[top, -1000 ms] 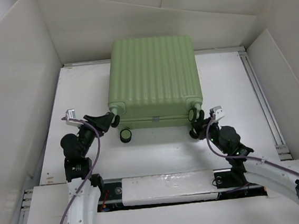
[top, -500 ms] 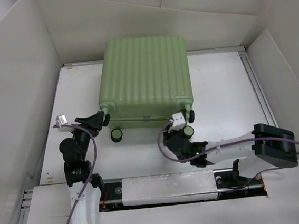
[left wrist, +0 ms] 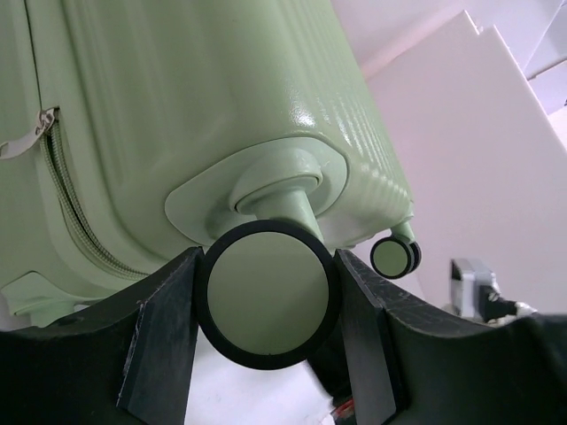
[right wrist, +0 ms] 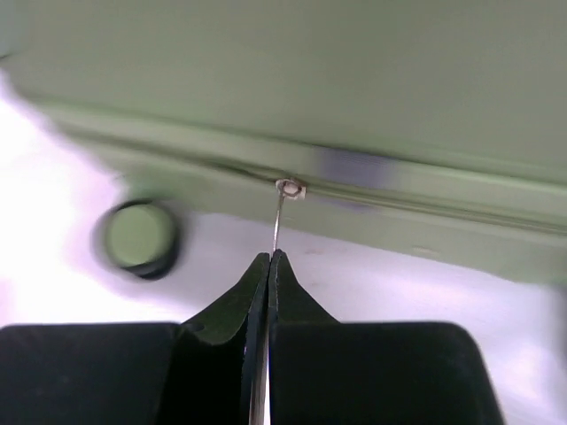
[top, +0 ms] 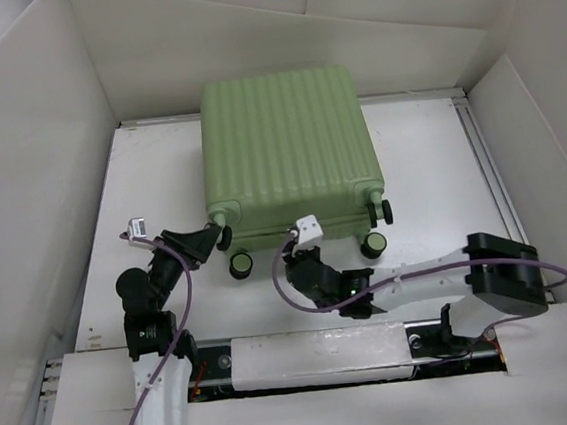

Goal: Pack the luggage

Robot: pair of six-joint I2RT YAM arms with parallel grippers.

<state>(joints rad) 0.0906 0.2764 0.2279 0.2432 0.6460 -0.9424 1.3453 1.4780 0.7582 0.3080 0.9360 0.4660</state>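
Lying flat on the white table (top: 429,158), toward its far side, the luggage (top: 288,152) is shut, ribbed pale green shell up, wheeled end facing the arm bases.

Left gripper (left wrist: 266,305): at the near-left corner of the case. Fingers about half spread, one black pad (left wrist: 168,328) on each side of a caster wheel (left wrist: 266,292), both pressed against its black tyre. Wheel held; its green stem runs up into the corner housing.

Right gripper (right wrist: 268,266): reaching in low along the near edge of the case, arm stretched across from the right. Fingertips fully together, pinching a thin metal zipper pull (right wrist: 278,217) that runs up to the slider on the zip seam. Wrist view is blurred here.

Second wheel (top: 240,266) sits on the table just beside the left gripper, between the two grippers. Two more wheels (top: 372,245) at the near-right corner, clear of both arms.
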